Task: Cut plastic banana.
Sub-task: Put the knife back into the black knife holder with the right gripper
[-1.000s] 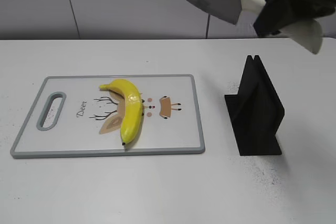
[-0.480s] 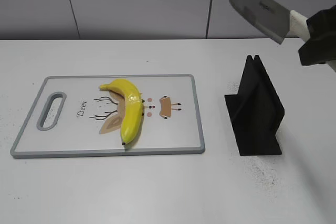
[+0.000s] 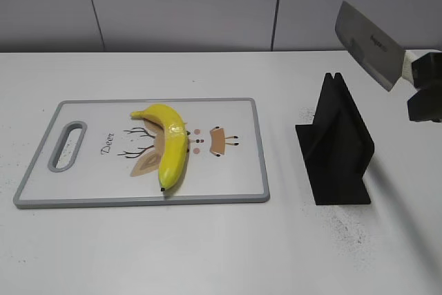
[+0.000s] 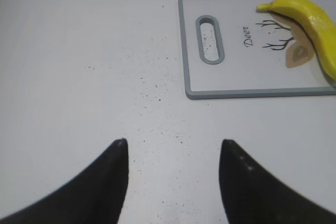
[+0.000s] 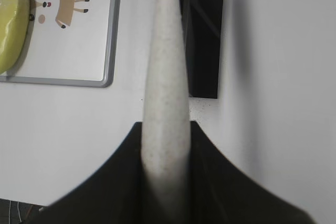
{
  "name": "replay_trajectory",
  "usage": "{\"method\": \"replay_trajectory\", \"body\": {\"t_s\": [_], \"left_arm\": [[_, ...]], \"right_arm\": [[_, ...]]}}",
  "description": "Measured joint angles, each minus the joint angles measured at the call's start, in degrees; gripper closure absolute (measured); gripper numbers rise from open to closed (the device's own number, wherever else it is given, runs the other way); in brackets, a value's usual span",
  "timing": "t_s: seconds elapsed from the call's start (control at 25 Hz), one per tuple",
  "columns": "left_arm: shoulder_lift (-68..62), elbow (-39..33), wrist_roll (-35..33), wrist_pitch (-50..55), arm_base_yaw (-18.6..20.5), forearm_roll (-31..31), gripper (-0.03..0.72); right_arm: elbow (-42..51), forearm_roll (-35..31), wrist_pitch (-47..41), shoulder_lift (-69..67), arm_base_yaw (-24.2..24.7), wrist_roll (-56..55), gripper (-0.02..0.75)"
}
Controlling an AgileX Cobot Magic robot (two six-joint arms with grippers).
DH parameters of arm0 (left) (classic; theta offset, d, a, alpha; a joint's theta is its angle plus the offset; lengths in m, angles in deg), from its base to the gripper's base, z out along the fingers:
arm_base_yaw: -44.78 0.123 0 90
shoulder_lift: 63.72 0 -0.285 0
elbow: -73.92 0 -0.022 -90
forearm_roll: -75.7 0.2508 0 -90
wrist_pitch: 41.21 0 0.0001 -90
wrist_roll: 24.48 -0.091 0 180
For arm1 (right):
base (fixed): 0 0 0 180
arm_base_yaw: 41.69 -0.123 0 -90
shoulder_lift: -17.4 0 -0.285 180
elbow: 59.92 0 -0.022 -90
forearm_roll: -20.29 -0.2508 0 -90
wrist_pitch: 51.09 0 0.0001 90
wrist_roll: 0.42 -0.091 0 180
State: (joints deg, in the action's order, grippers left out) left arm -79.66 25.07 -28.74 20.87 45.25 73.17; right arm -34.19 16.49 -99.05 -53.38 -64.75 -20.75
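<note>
Nearest to the exterior camera there is a wide bare strip of the white counter (image 3: 207,253), with only small dark specks on it. Behind this strip lies the cutting board (image 3: 90,191), white with a grey rim and a slot handle at its left end; its front edge runs almost parallel to the counter's front. The plastic banana (image 3: 171,144) lies on the board near the middle, over the printed deer drawing, stem end to the back left and tip close to the front rim. It is whole.

To the right of the board, apart from it by a band of free counter, stands the black knife stand (image 3: 336,144), upright, with its slot at the top; no blade sits in the slot.

Above and right of the stand, at the frame's right edge, the right gripper (image 3: 426,88) holds the cleaver (image 3: 368,45) in the air, jaws closed on its pale handle (image 5: 165,93), blade tilted up to the left.

The left gripper (image 4: 173,174) hovers over bare counter, left of the board's handle end, jaws wide apart and holding nothing.

The wall is behind.
</note>
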Motion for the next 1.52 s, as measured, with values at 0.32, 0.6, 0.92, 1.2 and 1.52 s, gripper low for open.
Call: {"method": "replay_trajectory", "body": {"t_s": [0.32, 0.6, 0.92, 1.2, 1.52], "left_arm": [[3.69, -0.31, 0.47, -0.42, -2.72, 0.52, 0.168], [7.75, -0.35, 0.51, -0.44, -2.55, 1.38, 0.175], [7.75, -0.59, 0.51, 0.02, -2.50, 1.49, 0.197], [8.41, -0.91, 0.53, 0.42, -2.50, 0.24, 0.197], [8.41, -0.91, 0.58, 0.42, -2.50, 0.17, 0.198]], "right_arm": [[0.92, 0.04, 2.82, -2.51, 0.00, -1.30, 0.577], [0.97, 1.12, 4.62, -7.00, 0.00, -1.98, 0.577], [0.97, 4.24, 5.81, -10.32, 0.00, -4.29, 0.577], [0.97, 4.24, 8.12, -10.96, 0.00, -4.40, 0.577], [0.97, 4.26, 9.09, -15.36, 0.00, -4.45, 0.577]]}}
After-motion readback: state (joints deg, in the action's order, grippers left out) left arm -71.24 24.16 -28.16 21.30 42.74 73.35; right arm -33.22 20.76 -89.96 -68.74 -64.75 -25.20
